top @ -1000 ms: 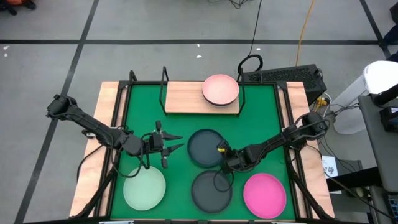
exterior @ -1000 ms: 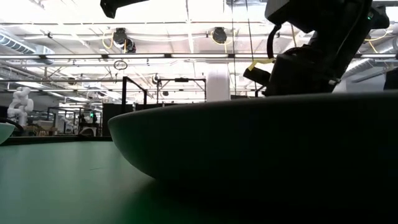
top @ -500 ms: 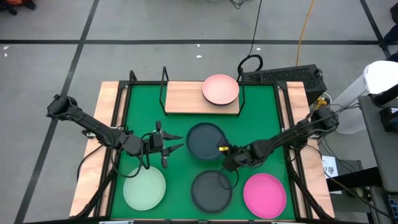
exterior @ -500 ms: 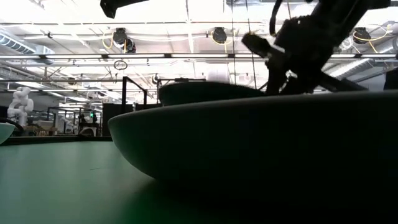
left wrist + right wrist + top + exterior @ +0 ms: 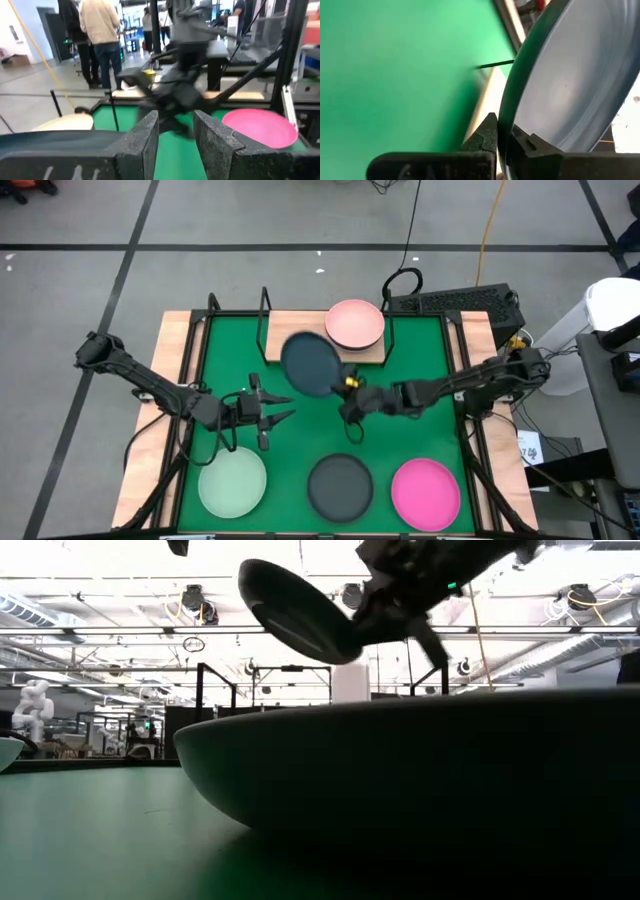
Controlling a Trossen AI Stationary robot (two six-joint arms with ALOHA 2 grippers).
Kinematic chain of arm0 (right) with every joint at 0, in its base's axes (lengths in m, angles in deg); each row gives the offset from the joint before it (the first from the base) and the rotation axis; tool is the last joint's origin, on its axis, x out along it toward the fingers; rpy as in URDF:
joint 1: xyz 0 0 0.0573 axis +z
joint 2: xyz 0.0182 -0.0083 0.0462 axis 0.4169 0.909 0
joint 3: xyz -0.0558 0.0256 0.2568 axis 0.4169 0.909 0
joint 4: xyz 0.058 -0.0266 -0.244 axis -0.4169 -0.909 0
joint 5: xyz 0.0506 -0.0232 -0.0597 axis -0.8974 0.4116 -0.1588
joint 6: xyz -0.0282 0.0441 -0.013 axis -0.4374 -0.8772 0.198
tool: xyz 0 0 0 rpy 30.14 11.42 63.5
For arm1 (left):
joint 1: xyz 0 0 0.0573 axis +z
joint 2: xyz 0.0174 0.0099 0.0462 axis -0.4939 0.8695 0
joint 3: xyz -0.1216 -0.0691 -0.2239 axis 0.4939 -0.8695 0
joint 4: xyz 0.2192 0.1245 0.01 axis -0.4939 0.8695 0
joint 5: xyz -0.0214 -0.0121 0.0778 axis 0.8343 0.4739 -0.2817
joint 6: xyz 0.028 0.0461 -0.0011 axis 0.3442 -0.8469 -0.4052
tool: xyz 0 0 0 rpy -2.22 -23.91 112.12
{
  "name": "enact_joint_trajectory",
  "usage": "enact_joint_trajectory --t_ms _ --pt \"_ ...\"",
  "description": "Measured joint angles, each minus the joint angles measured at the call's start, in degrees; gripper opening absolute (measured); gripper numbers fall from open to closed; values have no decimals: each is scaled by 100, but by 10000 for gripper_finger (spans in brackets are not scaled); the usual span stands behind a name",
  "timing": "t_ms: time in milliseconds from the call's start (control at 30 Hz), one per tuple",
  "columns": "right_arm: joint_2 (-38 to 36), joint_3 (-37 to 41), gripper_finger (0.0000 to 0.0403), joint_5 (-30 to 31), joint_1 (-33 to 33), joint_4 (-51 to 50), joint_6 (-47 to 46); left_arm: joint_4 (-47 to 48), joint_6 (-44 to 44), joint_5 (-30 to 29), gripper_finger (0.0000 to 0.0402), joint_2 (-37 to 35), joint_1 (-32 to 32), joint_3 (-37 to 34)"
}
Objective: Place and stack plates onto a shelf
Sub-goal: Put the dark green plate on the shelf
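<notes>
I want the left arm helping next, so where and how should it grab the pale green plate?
Grip the pale green plate by its raised rim on the side nearest the left claw, coming down from above. It lies flat on the green mat, so only the thin edge offers a pinch.

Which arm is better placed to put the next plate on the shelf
The right arm. Its gripper is shut on the dark teal round plate, lifted beside the light-wood shelf that holds the pale pink plate. The left gripper hangs open and empty over the green mat.
</notes>
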Motion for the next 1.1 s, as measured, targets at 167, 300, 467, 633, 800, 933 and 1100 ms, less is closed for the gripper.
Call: enact_joint_trajectory --t_ms 167,300,467,633,800,933,1100 --pt "1 -105 1 -553 -705 580 648 -569 -898 -211 129 -53 -75 0" --pt "3 -325 1 -1046 -1244 652 688 -859 -1536 -1393 129 -101 -70 59" --pt "144 -778 0 -1597 -1706 709 582 -838 -2261 -2766 129 -302 45 87" --pt "850 -1438 0 -1997 -1917 426 504 -843 -3115 -3182 128 -800 153 87" --pt "1505 -1897 0 -2059 -2047 -200 497 -345 -3199 -3187 99 -1468 137 87" --pt "1725 -1939 0 -2055 -2155 -258 483 781 -2683 -3178 72 -2039 163 87" --pt "1850 -1941 0 -2082 -2262 -453 325 2006 -1815 -3175 66 -2596 239 85"
